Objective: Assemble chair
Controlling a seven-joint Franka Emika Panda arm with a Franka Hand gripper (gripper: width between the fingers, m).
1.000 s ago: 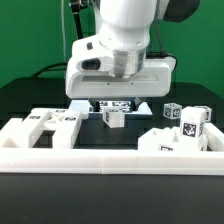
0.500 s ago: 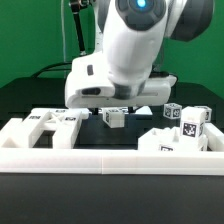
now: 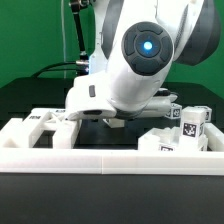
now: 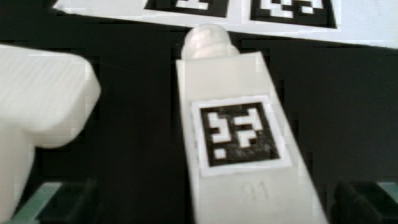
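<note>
From my remote station, the exterior view is filled mostly by the white arm (image 3: pixel 145 55). It leans steeply forward and toward that view's left, and a round blue light glows on its joint housing. Its wrist is bent low, so the hand hangs just above the black tabletop (image 3: pixel 30 100).

A low border rail (image 3: pixel 100 160) runs across the front of the tabletop. Behind it, on the exterior view's left, lies a slotted chair panel (image 3: pixel 50 124). A cluster of tagged chair blocks (image 3: pixel 188 125) sits on that view's right. The arm's bulk hides what lies directly under the hand from this side.

The wrist view looks down at a slant on a long chair piece (image 4: pixel 228 140) lying flat on the tabletop. It is narrow and white, with one square black-and-white tag on its upper face and a rounded peg at its far end. The peg points toward the marker board (image 4: pixel 237 10). A white chair block (image 4: pixel 39 95) lies just beside the long piece, with a dark gap between them.

The jaws stand fully spread and hold nothing. Their dark fingertips (image 4: pixel 57 203) show only dimly at the picture's two corners, one on each side of the long piece's near end. I see no contact with it.
</note>
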